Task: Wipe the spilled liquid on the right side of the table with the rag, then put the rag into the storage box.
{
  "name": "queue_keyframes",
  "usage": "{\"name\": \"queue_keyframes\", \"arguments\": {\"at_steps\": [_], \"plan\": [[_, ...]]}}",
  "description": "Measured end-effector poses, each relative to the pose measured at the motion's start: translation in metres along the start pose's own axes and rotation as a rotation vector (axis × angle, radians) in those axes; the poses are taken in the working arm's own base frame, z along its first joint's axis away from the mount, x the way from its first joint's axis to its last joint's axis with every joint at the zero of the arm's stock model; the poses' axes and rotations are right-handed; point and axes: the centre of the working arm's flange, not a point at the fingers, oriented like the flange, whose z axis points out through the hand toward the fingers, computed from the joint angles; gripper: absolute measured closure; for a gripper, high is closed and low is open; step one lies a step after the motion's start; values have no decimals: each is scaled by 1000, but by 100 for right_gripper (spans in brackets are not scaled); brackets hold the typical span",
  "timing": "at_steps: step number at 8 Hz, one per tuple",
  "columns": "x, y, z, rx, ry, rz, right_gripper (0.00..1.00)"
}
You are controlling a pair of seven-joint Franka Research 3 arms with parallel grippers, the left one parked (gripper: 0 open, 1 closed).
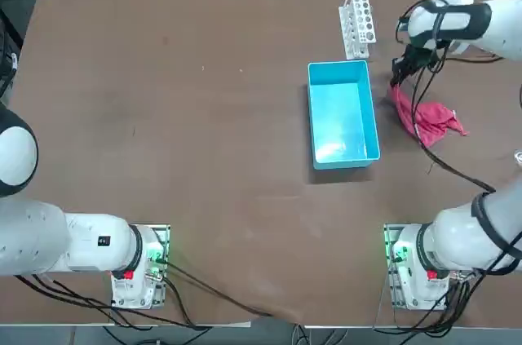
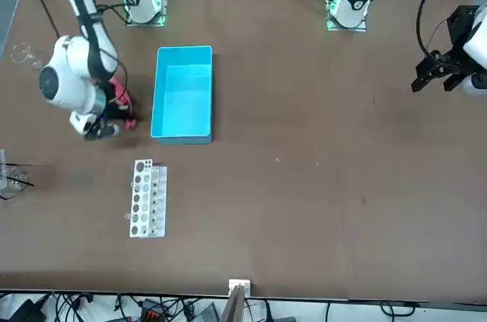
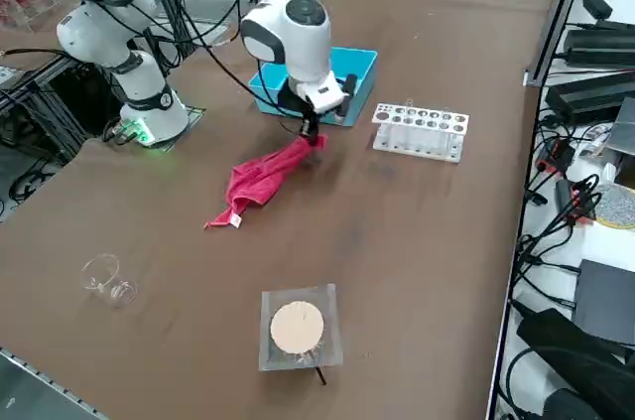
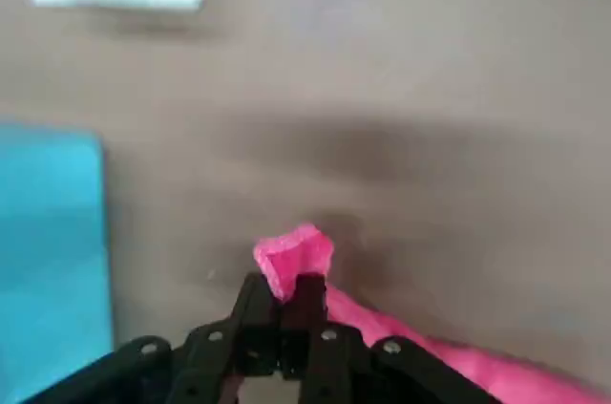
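The right gripper [image 4: 291,313] stood pinched tight on one end of the rag [image 3: 260,180], a wrinkled pink cloth trailing onto the matte brown table [image 1: 204,133] just right of the storage box [image 1: 342,115], a thin-walled light-blue bin. A white test-tube rack [image 1: 357,20] lay beyond it. The right side and front views showed a clear glass [image 3: 107,279] and a square block [image 3: 299,327] at the table's right. No wet patch could be made out.

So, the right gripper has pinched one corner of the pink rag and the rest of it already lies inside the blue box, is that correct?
Not quite: the right gripper does pinch a corner of the rag, but the rest trails on the table beside the storage box, as the right side view shows.
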Motion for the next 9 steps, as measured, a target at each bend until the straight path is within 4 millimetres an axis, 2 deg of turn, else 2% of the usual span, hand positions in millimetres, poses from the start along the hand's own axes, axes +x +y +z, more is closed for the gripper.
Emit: {"name": "queue_keyframes", "arguments": {"at_steps": [2, 5, 7, 9], "plan": [[40, 42, -30, -82, 70, -15, 98], [95, 85, -69, -210, 165, -48, 98], [135, 107, -98, -297, 223, -73, 98], [161, 126, -134, -341, 255, -50, 98]]}}
